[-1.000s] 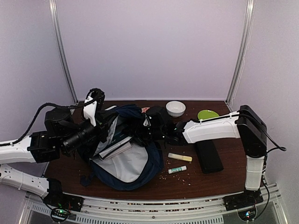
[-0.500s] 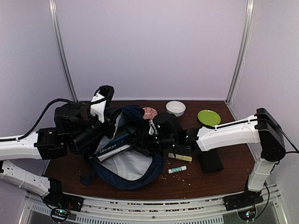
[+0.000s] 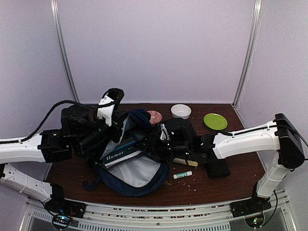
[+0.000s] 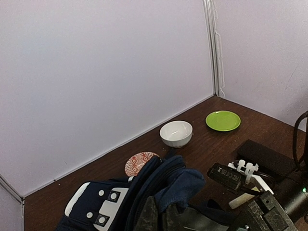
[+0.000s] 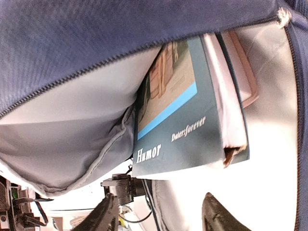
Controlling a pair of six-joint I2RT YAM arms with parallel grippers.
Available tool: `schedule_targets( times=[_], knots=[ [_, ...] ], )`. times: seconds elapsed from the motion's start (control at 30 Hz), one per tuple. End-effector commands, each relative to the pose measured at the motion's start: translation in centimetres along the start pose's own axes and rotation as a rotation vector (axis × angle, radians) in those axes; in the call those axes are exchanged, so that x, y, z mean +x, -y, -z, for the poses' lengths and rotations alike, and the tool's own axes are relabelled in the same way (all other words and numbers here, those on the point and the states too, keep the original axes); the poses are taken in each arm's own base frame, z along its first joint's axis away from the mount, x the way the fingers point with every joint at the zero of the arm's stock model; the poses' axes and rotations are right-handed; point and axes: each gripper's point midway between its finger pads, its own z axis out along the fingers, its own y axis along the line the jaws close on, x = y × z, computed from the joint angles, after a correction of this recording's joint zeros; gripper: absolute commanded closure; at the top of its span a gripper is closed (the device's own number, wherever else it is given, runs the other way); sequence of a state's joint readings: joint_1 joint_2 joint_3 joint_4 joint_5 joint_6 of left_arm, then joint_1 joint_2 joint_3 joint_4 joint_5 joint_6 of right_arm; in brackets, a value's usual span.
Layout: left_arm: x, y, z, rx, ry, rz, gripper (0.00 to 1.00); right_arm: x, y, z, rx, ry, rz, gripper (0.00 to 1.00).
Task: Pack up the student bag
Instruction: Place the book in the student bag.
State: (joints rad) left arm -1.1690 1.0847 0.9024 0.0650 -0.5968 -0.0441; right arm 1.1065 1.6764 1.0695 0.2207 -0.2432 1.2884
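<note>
The navy student bag (image 3: 137, 185) lies open at the table's centre-left, its grey lining showing. My left gripper (image 3: 117, 126) is shut on the bag's upper rim and holds it up; in the left wrist view (image 4: 161, 215) the fingers pinch blue fabric of the bag (image 4: 86, 204). A dark teal book marked "Humor" (image 3: 118, 155) sits inside the bag with other books under it. My right gripper (image 3: 150, 144) is at the bag's mouth. In the right wrist view (image 5: 159, 216) it is open and empty, just in front of the book (image 5: 187, 120) and under the bag's flap (image 5: 120, 33).
A white bowl (image 3: 181, 111), a green plate (image 3: 215, 121) and a red patterned disc (image 3: 155, 116) stand at the back. A flat black case (image 3: 219, 166), a yellow stick (image 3: 185, 162) and a green-capped glue stick (image 3: 182, 175) lie right of the bag, among crumbs.
My right arm has moved to the right, and its gripper has drawn back from the book. The book now lies deeper in the bag with its title showing. My left gripper has lifted the rim slightly.
</note>
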Motion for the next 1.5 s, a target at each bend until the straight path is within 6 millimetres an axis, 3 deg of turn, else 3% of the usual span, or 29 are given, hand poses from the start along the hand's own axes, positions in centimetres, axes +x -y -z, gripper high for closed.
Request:
schedule_targets(
  times=[0.0, 0.17, 0.37, 0.7, 1.2, 1.47],
  knots=[
    [-6.5, -0.7, 0.9, 0.014, 0.175, 0.120, 1.00, 0.6, -1.1, -0.7, -0.046, -0.019, -0.044, 0.51],
    [-6.4, -0.5, 0.4, 0.003, 0.135, 0.087, 1.00, 1.5, -0.3, -2.7, -0.043, -0.052, -0.095, 0.62],
    [-5.9, -0.6, 0.5, 0.007, 0.107, 0.079, 1.00, 1.4, 0.1, -3.9, -0.033, -0.061, -0.115, 0.64],
    [-5.3, 2.0, 1.6, 0.190, 0.075, 0.123, 1.00, -0.9, 1.6, -5.4, -0.015, -0.047, -0.119, 0.79],
    [-6.5, 4.4, 3.5, 0.327, 0.095, 0.231, 1.00, -5.0, -1.3, -9.4, -0.015, -0.018, -0.082, 0.81],
    [-6.4, 3.8, 4.8, 0.345, 0.116, 0.301, 1.00, -5.4, 0.8, -11.6, 0.019, -0.027, -0.107, 0.75]
  ],
)
